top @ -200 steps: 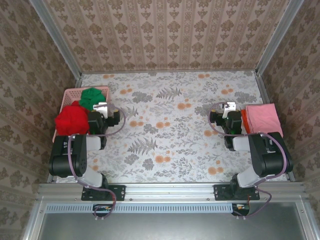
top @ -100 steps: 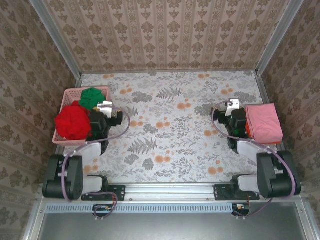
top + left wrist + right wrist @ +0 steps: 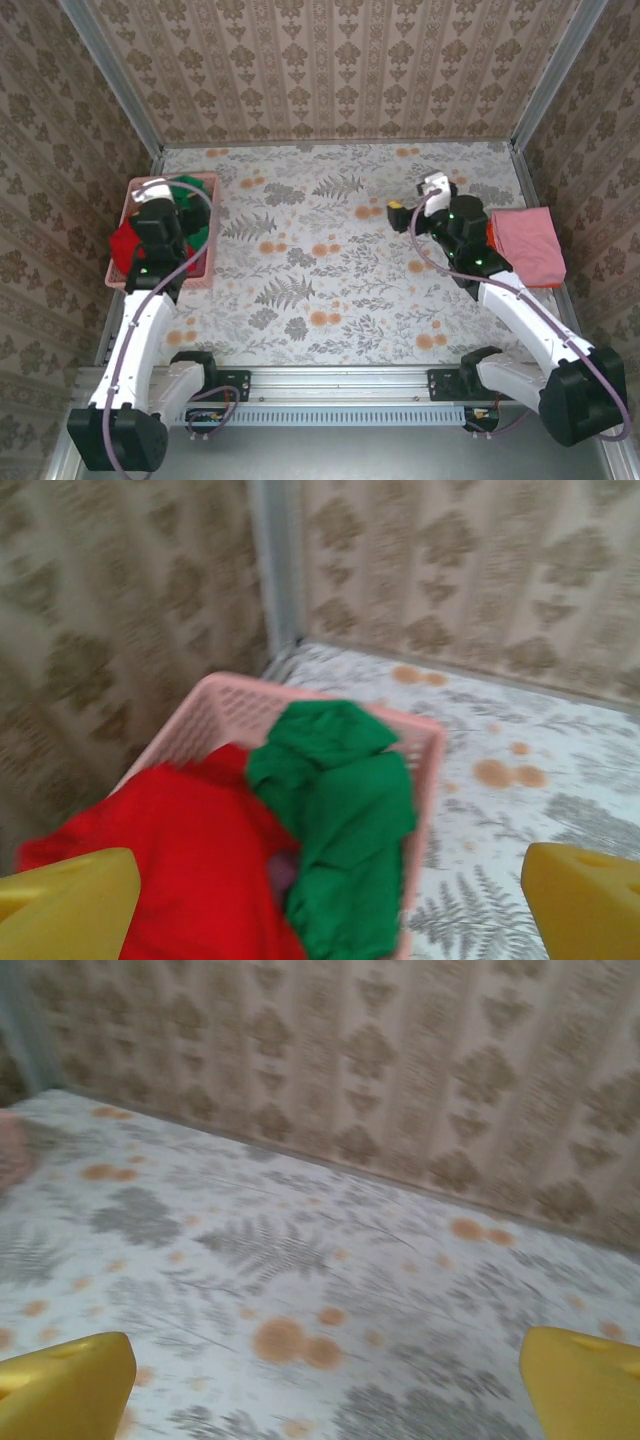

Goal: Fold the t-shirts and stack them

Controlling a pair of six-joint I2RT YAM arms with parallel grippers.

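Swinging out of their tucked pose, both my arms have stretched forward over the last second. My left gripper (image 3: 325,900) now hangs above the basket (image 3: 428,748), jaws spread wide and empty. The red t-shirt (image 3: 190,840) and green t-shirt (image 3: 340,810) lie crumpled right beneath it. My right gripper (image 3: 415,197) has drawn away from the folded pink t-shirt (image 3: 528,245) at the right edge. It points across the bare middle of the table (image 3: 320,270), fully spread too and holding nothing. I judge a new round is starting: my left goes for a shirt in the basket, my right stands ready to help spread it flat.
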